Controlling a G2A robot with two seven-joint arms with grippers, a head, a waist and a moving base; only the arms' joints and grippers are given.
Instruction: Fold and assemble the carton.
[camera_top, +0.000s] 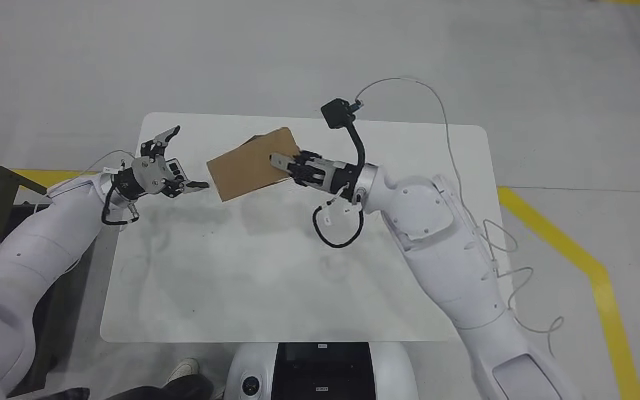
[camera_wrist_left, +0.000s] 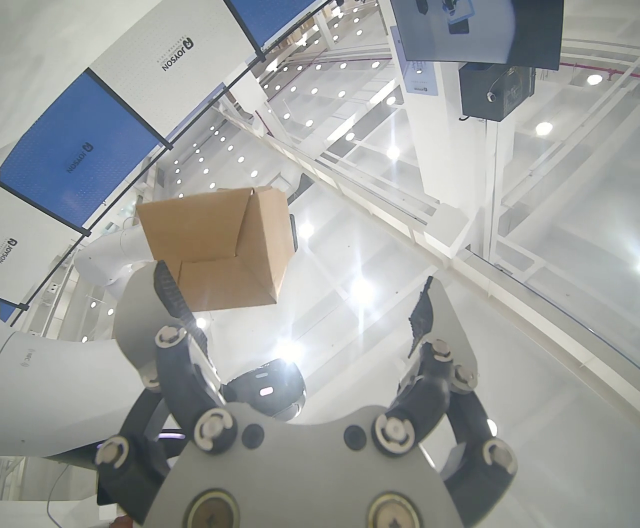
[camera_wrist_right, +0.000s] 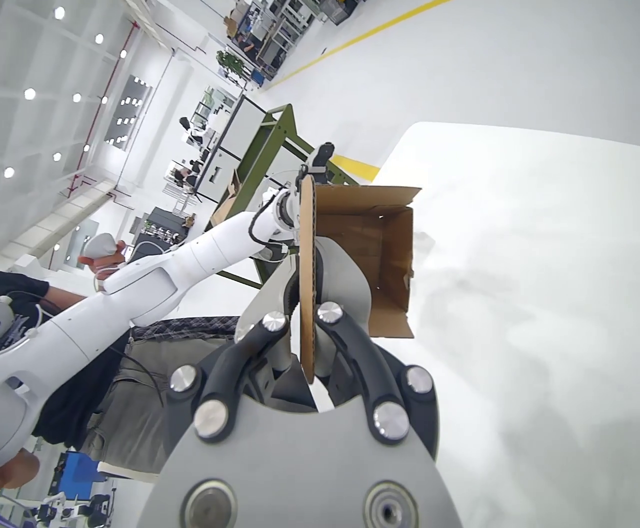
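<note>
Carton held over the bench: my right end effector (camera_top: 283, 162) pinches one wall of the half-open carton (camera_top: 250, 165) above the bench (camera_top: 300, 290).
My left end effector (camera_top: 187, 160) gapes wide just beside it. Gripped by one wall only, the carton may swivel or slip.

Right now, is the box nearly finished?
Not yet. Done: the carton is popped open into a box shape. In hand: the right fingers pinch one wall. Left: the flaps stand unfolded at the open end, and the open left fingers touch nothing.
</note>
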